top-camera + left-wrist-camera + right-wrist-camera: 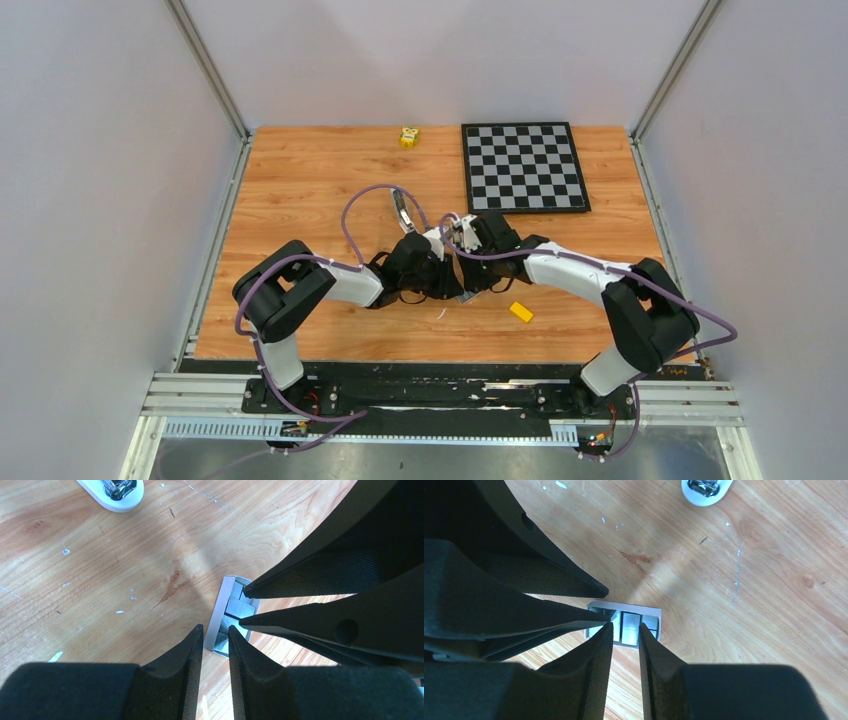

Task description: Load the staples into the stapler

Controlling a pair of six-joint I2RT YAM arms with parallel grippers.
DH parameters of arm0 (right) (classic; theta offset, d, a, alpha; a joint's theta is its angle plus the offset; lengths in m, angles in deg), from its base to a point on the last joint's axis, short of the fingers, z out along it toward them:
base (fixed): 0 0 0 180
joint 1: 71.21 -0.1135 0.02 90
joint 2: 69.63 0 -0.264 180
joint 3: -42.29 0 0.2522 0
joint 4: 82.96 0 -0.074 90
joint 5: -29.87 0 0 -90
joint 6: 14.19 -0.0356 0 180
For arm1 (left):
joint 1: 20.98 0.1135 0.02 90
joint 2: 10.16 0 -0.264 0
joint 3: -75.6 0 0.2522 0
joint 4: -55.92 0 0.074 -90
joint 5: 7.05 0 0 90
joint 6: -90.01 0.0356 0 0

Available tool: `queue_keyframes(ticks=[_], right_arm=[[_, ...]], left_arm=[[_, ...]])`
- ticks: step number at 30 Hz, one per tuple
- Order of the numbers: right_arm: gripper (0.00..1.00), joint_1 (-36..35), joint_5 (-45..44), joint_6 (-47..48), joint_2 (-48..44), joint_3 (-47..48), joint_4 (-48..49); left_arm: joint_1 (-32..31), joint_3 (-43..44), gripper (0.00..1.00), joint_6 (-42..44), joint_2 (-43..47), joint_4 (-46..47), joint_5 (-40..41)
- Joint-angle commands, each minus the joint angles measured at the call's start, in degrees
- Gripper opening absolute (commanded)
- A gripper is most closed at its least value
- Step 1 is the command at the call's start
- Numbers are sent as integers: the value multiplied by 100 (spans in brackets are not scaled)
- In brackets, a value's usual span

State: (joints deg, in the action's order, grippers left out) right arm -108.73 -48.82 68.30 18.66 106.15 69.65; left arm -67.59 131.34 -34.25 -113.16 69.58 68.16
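Silvery staples (629, 631) straddled by right pincer (626, 626), grip unclear; left pincer (216, 627) clamps pale tray (220, 604); overhead view: staples hidden

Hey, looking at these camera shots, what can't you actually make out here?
Wrist views: whether the right gripper or left gripper actually pinches the staples; the fingertips cover the contact.
Top view: the staples are hidden under the two grippers.
Wrist views: the stapler is cut off by the top edge; only one end shows.
Top view: the yellow item at the far edge is too small to identify.
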Motion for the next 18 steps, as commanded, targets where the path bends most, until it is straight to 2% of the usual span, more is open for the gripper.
queue_keyframes(ticks=[1,9,18], right_arm=[[30,-15,294,-6,136,-82,92],[37,125,622,-43,142,-264,319],[38,249,911,-75,201,-329,440]], left_arm=[[-41,-161,27,164,79,-221,159],[-41,-192,27,159,95,-202,169],[-41,-159,27,172,76,-232,170]])
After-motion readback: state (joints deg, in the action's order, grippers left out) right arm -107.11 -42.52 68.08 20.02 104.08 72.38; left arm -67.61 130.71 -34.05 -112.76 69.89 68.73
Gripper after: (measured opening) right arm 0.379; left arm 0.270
